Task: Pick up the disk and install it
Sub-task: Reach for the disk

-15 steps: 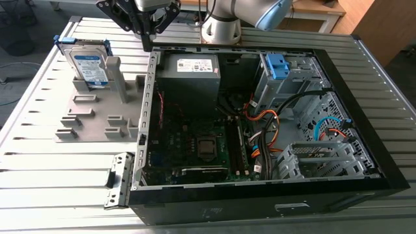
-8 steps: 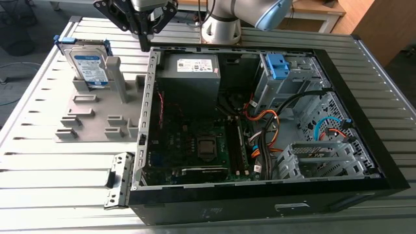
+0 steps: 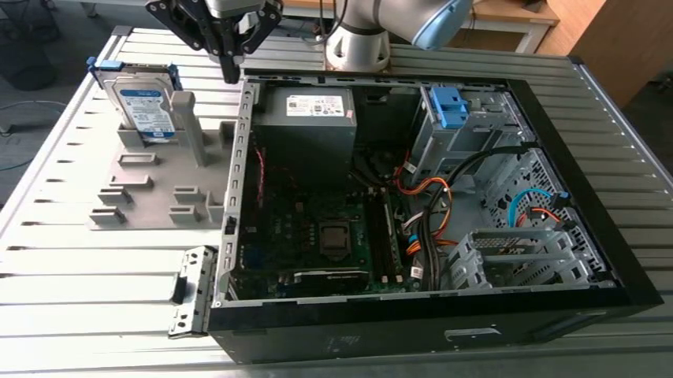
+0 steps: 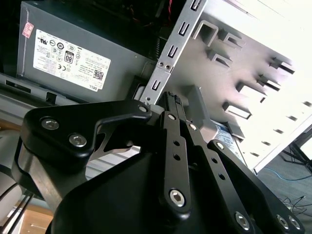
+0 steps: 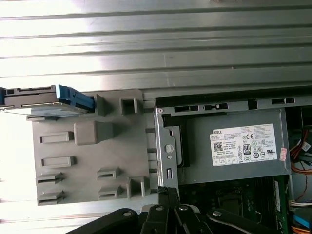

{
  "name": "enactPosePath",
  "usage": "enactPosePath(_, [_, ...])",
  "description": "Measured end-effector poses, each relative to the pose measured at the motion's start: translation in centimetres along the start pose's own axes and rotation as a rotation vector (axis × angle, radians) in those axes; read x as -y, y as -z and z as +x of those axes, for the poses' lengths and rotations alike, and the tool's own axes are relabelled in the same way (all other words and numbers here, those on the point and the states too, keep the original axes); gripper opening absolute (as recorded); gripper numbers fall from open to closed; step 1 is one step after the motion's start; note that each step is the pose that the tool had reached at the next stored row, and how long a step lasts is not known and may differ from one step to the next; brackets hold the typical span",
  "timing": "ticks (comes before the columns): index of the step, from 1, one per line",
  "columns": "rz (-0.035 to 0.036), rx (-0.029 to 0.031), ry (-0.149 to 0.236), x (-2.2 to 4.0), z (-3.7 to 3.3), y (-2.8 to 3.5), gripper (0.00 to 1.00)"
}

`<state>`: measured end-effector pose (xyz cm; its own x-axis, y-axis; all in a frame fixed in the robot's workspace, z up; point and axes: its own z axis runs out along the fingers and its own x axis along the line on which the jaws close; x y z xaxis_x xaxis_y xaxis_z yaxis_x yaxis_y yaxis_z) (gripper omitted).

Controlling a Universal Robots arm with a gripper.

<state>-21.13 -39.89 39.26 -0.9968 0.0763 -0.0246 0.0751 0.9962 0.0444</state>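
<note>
Open black computer case (image 3: 421, 335) on ribbed metal worktop (image 3: 94, 283); grey power-supply box (image 3: 305, 134) inside; grey slotted plastic fixture (image 3: 147, 193) beside the case.

Exterior view: gripper (image 3: 229, 72) upper body and robot arm (image 3: 389, 31) are clipped by the top edge. The disk (image 3: 145, 98) has its lower end hidden in the grey holder (image 3: 158, 189).
First wrist view: disk (image 5: 48, 100) is cut by the picture's edge and seen edge-on. Gripper (image 5: 168, 194) linkage runs out of frame.
Second wrist view: disk (image 4: 229, 137) is mostly behind the gripper (image 4: 171, 100) links, only a label sliver showing. Power supply (image 4: 97, 53) is partly out of frame.
</note>
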Motion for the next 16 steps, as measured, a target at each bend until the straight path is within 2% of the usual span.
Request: enactPosePath(16, [0.0,-0.0001,0.0,0.07,0.92,0.0,0.11])
